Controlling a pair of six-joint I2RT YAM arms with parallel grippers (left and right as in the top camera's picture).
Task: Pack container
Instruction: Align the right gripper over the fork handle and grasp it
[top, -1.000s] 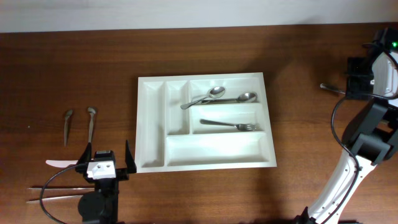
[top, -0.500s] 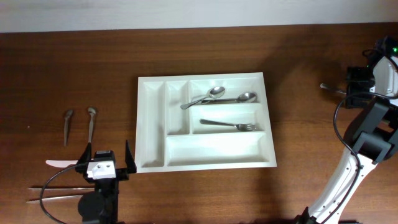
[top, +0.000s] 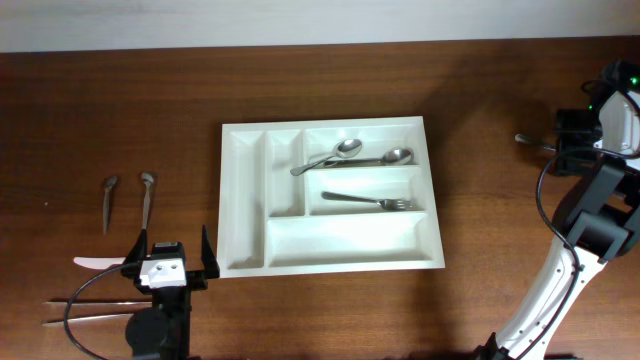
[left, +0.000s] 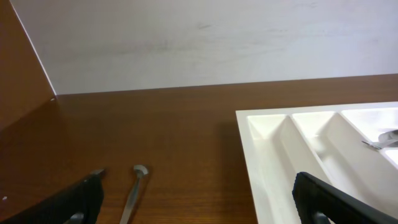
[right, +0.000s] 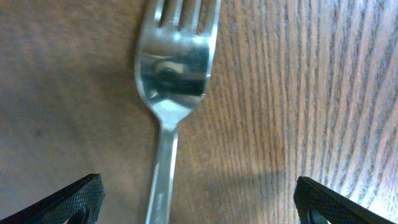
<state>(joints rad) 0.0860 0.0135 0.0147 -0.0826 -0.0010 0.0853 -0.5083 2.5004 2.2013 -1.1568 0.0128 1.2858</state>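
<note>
**Tray at centre of table; both pincers wide and empty**

The container (top: 350, 240), a white five-compartment tray, lies flat at the centre of the overhead frame on the brown wooden table (top: 300, 90). Its two narrow compartments on the left and the wide one along its lower edge are bare. The top crosswise compartment holds a slanted spoon (top: 330, 156) and a level spoon (top: 385, 158), their handles meeting and their bowls to the right. The middle compartment holds a tray fork (top: 370, 201), tines to the right.

Just beside the tray's lower left corner stands the left gripper (top: 173, 252), jaws wide apart and holding nothing. Further left lie two small spoons (top: 147, 195) side by side, a white flat utensil (top: 95, 263) (type not determinable) and two pale sticks (top: 70, 320) at the lower left.

At the right edge of the frame, well apart from the tray, the right gripper (right: 196, 199) hangs over a loose fork (right: 173, 68). Its fingers (right: 74, 199) are spread wide to either side and clear of the fork.
</note>
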